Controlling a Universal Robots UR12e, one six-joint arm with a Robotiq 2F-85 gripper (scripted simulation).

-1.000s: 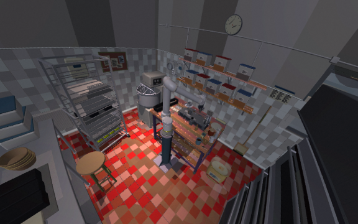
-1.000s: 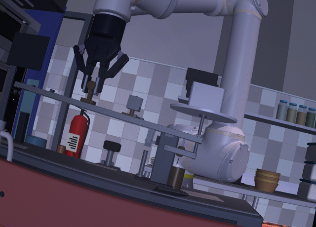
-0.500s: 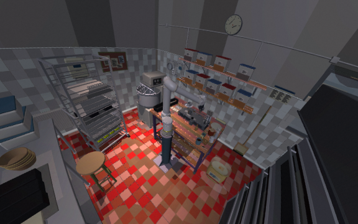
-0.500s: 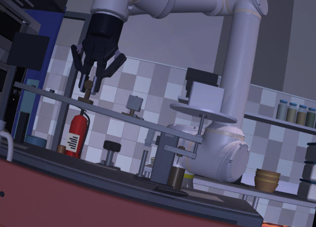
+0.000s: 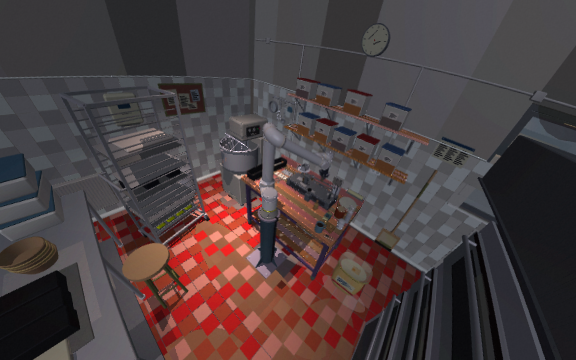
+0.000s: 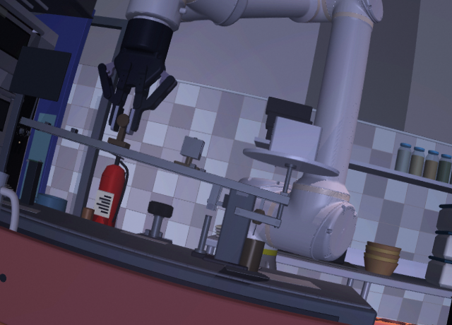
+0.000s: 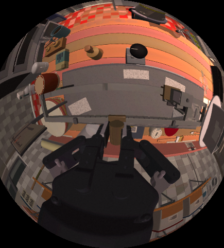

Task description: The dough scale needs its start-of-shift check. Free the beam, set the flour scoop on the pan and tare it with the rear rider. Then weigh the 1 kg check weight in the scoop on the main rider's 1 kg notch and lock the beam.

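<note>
The flour scoop (image 6: 292, 133), a pale boxy scoop, sits on the scale's round pan (image 6: 290, 162), in front of the robot arm. The beam (image 6: 153, 160) slopes from high on the left down to the pan side. My gripper (image 6: 125, 121) is above the beam's high end, closed around the brass knob of the rear rider (image 7: 116, 127). The main rider (image 6: 192, 149), a grey block on a brass base, sits nearer the pivot post (image 6: 235, 223). The brown check weight (image 7: 93, 52) stands on the bench in front of the scale, next to a black knob (image 7: 138, 50).
The bench's near edge (image 6: 146, 263) runs below the scale. A red canister (image 7: 47, 82), a mug (image 7: 60, 31) and small boxes crowd the bench end near the beam tip. Wall shelves with bins (image 5: 353, 125) hang behind, and a fire extinguisher (image 6: 109, 194) stands beyond.
</note>
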